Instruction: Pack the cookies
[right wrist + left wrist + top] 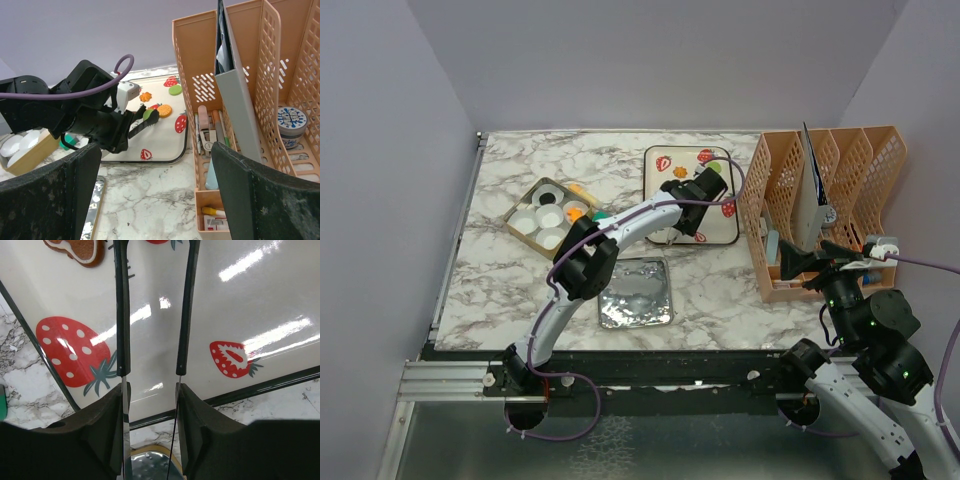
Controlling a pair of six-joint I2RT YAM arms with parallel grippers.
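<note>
left arm (642, 221): white links, black joint housings | purple cable (50, 94): runs along it, looping at the wrist | right arm (868, 322): black housings with small green lights, and a white lower link | left jaws: slim black bars, silvery edges, on a black block | right jaws: broad, dark, with pale speckles

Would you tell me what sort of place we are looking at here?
Probably a robot test booth in a lab: plain walls box in a marble-look table, two arms are mounted on a metal rail at its near edge, and toy cookies lie on a tray.
</note>
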